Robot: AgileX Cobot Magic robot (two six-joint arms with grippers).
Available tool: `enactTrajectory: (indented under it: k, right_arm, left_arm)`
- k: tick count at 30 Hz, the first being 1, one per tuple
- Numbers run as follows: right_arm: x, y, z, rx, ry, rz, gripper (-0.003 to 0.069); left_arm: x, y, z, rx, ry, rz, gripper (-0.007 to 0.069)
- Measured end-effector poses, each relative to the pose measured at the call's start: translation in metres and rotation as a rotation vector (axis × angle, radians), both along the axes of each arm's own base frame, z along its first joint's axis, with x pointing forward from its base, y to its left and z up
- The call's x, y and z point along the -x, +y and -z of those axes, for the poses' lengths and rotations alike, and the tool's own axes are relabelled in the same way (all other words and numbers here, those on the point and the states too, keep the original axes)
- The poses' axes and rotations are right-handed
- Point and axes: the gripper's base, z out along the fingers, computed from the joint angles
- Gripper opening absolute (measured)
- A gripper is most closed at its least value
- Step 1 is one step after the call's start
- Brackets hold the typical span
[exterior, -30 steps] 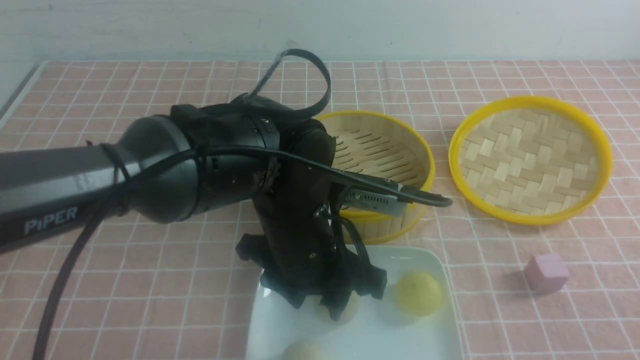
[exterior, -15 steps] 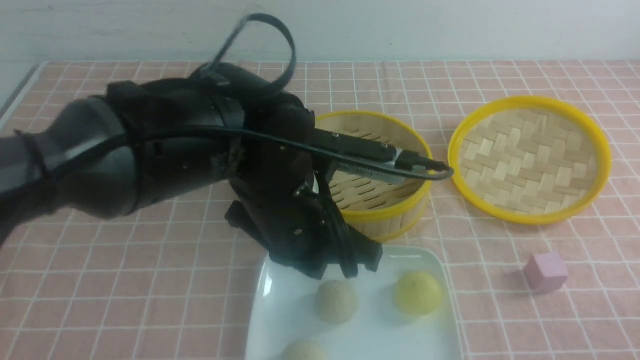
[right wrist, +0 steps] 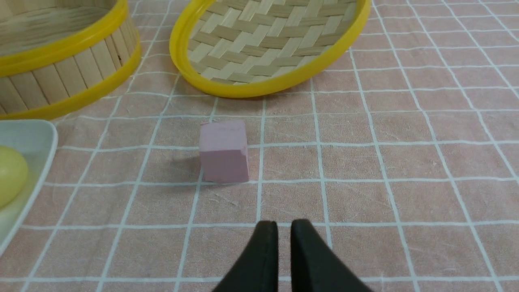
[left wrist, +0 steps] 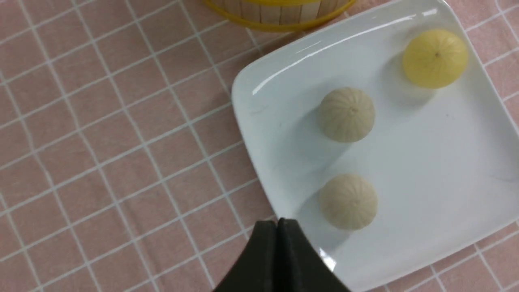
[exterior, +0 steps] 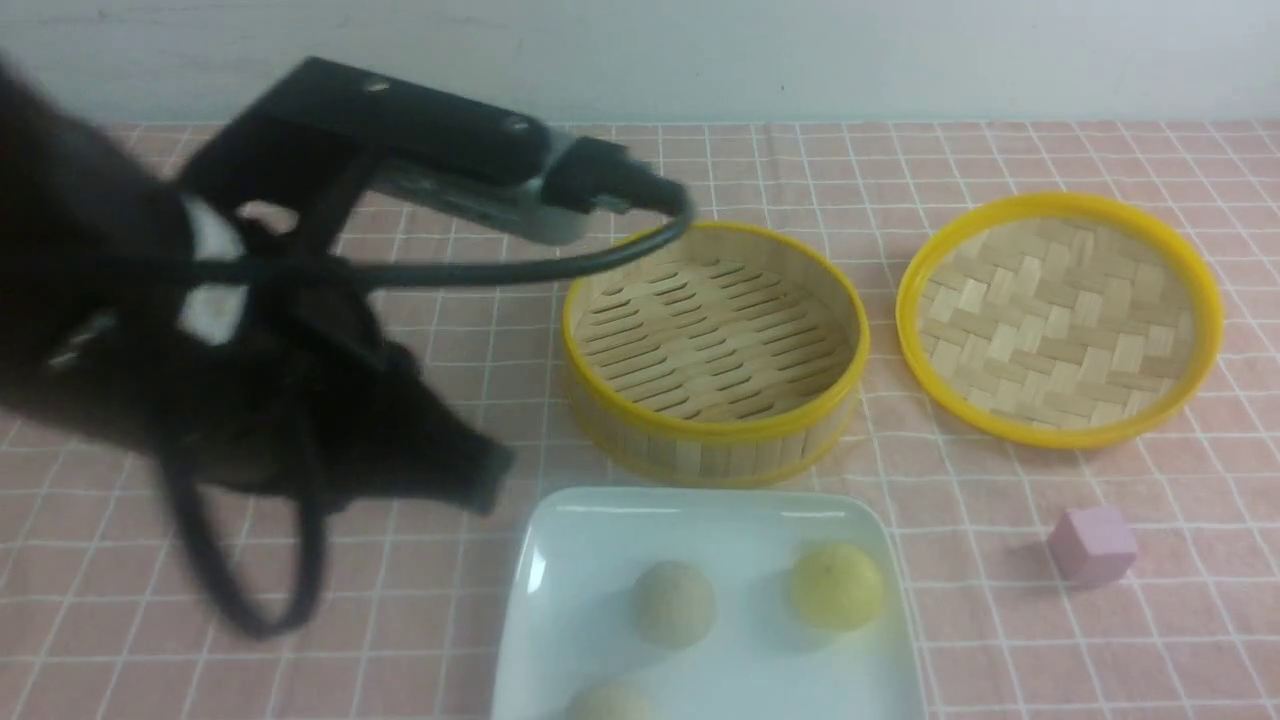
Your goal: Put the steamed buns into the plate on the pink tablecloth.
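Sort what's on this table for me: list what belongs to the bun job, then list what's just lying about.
Part of the job:
- two beige steamed buns, on the plate
- yellow-green steamed bun, on the plate
- white square plate
- pink tablecloth under it all
- bamboo steamer basket, nothing in it
- woven lid, lying beside the basket

Just lying about:
- small pink cube

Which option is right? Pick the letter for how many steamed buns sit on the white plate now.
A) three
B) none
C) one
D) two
A: the left wrist view shows two beige steamed buns and a yellow steamed bun all resting on the white plate, while the bamboo steamer basket holds none.
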Motion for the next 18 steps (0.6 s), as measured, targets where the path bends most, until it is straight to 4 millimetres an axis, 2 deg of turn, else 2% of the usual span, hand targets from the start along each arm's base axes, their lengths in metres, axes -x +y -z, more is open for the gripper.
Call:
enactTrajectory:
  k: [3,6,12,18]
  right_arm:
    - [0.000,0.000,0.000,-0.001,0.000,0.000,0.0045]
    - [0.000,0.000,0.000,-0.001,0.000,0.000,0.0048]
    - [0.000,0.000,0.000,-0.001,0.001,0.000,0.0053]
    - [0.000,0.000,0.000,-0.001,0.001,0.000,0.0062]
  left_arm:
    - [0.024,0.023,0.007,0.097,-0.082,0.006,-0.0001]
    - [0.035,0.031,0.030,0.245,-0.184,0.010,-0.0001]
    - [0.039,0.025,0.066,0.514,-0.358,0.066,-0.0001]
    - [0.042,0.025,0.092,0.536,-0.354,0.085,0.0002]
